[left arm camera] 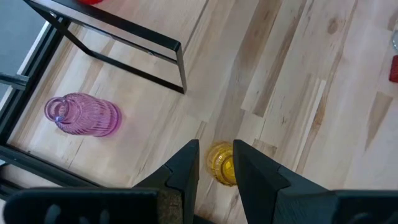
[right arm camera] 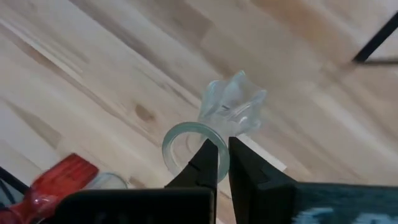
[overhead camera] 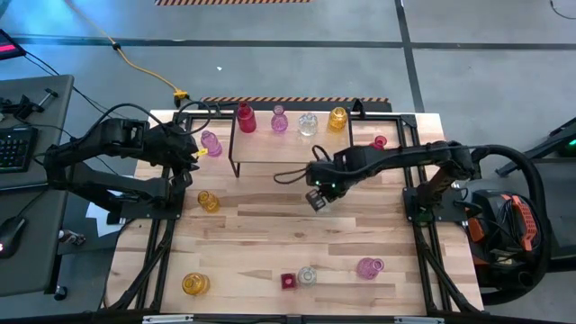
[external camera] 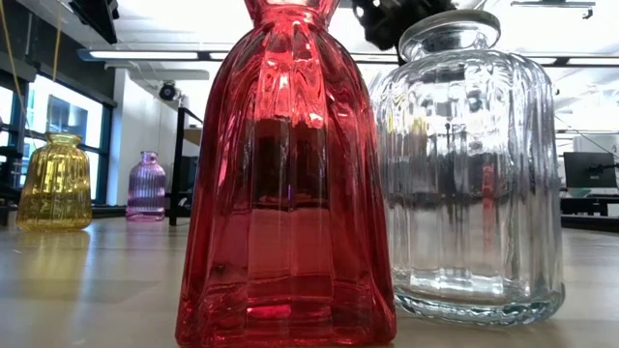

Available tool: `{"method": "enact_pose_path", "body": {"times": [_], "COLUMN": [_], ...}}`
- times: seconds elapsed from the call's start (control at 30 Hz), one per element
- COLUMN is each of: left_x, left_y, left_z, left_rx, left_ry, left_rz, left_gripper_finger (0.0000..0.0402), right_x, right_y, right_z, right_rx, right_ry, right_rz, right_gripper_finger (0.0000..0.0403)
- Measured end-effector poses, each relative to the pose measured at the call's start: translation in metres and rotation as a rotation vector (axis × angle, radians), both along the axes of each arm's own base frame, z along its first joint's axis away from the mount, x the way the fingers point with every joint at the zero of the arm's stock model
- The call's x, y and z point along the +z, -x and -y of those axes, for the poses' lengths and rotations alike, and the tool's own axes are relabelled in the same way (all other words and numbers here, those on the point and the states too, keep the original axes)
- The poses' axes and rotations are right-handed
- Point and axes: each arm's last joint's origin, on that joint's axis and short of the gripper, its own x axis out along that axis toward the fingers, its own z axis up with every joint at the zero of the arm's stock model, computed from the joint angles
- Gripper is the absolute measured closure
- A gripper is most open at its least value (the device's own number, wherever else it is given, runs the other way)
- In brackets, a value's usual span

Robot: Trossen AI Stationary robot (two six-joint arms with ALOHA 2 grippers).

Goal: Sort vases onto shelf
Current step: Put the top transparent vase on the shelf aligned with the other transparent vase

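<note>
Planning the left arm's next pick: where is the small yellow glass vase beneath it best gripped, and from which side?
Probably the neck of the small yellow glass vase, from straight above: it stands upright, mouth up, with nothing close around it, below the left gripper's open fingers.

Ribbed red vase (external camera: pixel 287 184); ribbed clear vase (external camera: pixel 471 169); yellow vase (external camera: pixel 56 182); ribbed pink vase (left arm camera: pixel 84 115).

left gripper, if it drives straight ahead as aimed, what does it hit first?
Most likely the yellow vase on the table: in the wrist view it sits right past the left gripper, between its slightly parted fingers. Depth is unclear. The pink vase lies well off that line.
</note>
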Motion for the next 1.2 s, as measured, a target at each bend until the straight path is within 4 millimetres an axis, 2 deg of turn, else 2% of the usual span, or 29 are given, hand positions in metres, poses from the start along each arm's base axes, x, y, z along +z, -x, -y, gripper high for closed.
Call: {"method": "enact_pose_path", "body": {"times": [0.33, 0.53, 0.7, 0.9, 1.07, 1.2], "left_x": [0.000, 0.000, 0.000, 0.001, 0.001, 0.001], "left_y": [-0.001, -0.001, -0.001, -0.001, -0.002, -0.002], "left_z": [0.000, 0.000, 0.000, 0.000, 0.000, 0.000], "left_rx": [0.005, 0.008, 0.009, 0.009, 0.010, 0.010], "left_ry": [0.002, 0.003, 0.004, 0.003, 0.004, 0.003], "left_rz": [0.009, 0.009, 0.009, 0.017, 0.016, 0.021], "left_gripper_finger": [0.0312, 0.0312, 0.0312, 0.0312, 0.0312, 0.0312], "right_x": [0.063, 0.099, 0.121, 0.133, 0.131, 0.126], "right_y": [0.000, 0.012, 0.024, 0.034, 0.038, 0.033], "right_z": [0.033, 0.059, 0.082, 0.108, 0.127, 0.137], "right_rx": [0.060, 0.077, 0.056, 0.032, 0.018, 0.028], "right_ry": [0.066, 0.077, 0.104, 0.125, 0.103, 0.078], "right_rz": [0.147, 0.220, 0.267, 0.312, 0.316, 0.322], "right_gripper_finger": [0.0402, 0.0403, 0.0403, 0.0403, 0.0403, 0.0403]}}
